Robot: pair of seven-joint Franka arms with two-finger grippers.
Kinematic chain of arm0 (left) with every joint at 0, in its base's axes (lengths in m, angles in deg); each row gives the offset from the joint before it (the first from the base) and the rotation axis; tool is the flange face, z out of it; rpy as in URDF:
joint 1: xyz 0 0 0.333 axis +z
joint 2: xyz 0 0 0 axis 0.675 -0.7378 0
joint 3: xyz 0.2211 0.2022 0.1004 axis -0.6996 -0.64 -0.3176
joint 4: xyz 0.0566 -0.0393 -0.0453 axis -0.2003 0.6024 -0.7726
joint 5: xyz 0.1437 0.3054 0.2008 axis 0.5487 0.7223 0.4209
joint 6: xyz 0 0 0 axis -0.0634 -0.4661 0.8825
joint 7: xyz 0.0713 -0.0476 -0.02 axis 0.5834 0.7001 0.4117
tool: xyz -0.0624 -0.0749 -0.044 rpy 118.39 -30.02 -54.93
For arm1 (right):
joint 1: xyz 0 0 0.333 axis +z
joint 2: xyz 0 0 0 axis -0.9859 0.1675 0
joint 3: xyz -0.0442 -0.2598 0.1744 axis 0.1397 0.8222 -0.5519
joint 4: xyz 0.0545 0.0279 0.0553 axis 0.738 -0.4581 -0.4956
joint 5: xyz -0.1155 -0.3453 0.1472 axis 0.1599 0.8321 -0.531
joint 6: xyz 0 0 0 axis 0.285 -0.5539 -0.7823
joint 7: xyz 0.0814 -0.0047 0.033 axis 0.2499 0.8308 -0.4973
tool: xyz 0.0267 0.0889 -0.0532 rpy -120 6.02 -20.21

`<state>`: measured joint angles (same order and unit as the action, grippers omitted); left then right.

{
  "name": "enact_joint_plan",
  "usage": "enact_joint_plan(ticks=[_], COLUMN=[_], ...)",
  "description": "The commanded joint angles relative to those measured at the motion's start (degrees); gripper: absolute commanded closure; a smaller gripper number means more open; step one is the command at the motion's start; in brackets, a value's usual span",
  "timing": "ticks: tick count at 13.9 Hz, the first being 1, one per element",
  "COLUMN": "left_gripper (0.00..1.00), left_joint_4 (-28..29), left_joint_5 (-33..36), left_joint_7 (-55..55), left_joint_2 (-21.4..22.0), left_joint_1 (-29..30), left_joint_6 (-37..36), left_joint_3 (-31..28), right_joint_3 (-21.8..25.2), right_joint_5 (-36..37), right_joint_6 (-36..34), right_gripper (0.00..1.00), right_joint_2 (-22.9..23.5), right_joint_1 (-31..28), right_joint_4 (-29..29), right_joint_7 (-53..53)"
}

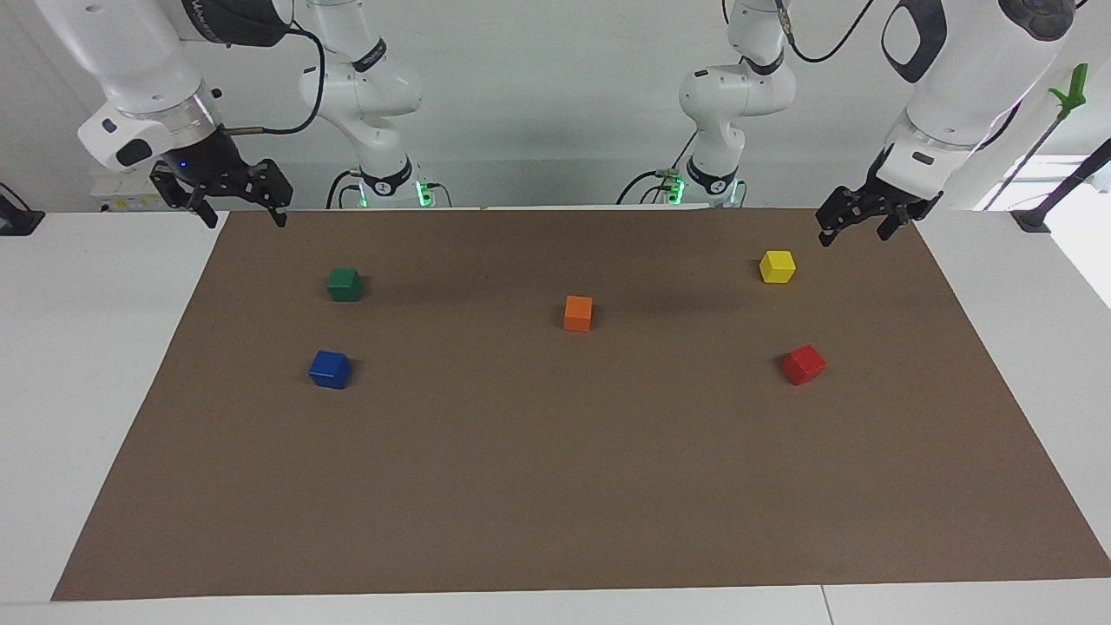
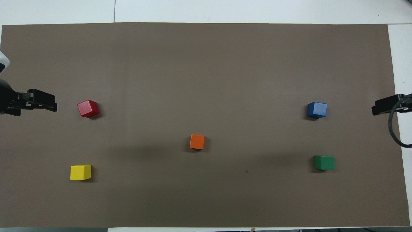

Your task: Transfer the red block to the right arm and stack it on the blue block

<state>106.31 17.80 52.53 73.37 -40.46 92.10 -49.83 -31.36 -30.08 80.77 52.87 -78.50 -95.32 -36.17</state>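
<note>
The red block [image 1: 803, 364] [image 2: 88, 108] lies on the brown mat toward the left arm's end of the table. The blue block [image 1: 330, 369] [image 2: 317, 109] lies toward the right arm's end. Both stand alone with nothing on them. My left gripper [image 1: 855, 233] [image 2: 43, 104] hangs open and empty in the air over the mat's edge at its own end, apart from the red block. My right gripper [image 1: 243, 217] [image 2: 384, 108], with a black cable at its wrist, hangs open and empty over the mat's edge at the right arm's end.
A yellow block [image 1: 777, 266] [image 2: 80, 172] lies nearer to the robots than the red block. A green block [image 1: 345, 284] [image 2: 324, 162] lies nearer to the robots than the blue one. An orange block [image 1: 578, 312] [image 2: 197, 141] sits mid-mat [image 1: 555, 486].
</note>
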Motion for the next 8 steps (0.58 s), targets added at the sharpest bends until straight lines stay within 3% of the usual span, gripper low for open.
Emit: enact_joint_plan(ticks=[1,8], left_gripper=[0.00,0.00], left_joint_4=[1.6,1.7], left_joint_5=[0.1,-0.2], left_joint_7=[-0.4,-1.5], left_joint_2=[1.2,-0.3], left_joint_1=[0.1,0.6], left_joint_6=[1.3,1.1], left_joint_3=[0.4,-1.3], right_joint_3=[-0.4,-0.5], right_joint_5=[0.2,-0.3], right_joint_6=[0.1,-0.1], right_gripper=[0.00,0.00], right_joint_2=[-0.9,-1.3], right_joint_1=[-0.8,-0.8], right_joint_4=[-0.7,-1.5], right_joint_7=[0.2,-0.1])
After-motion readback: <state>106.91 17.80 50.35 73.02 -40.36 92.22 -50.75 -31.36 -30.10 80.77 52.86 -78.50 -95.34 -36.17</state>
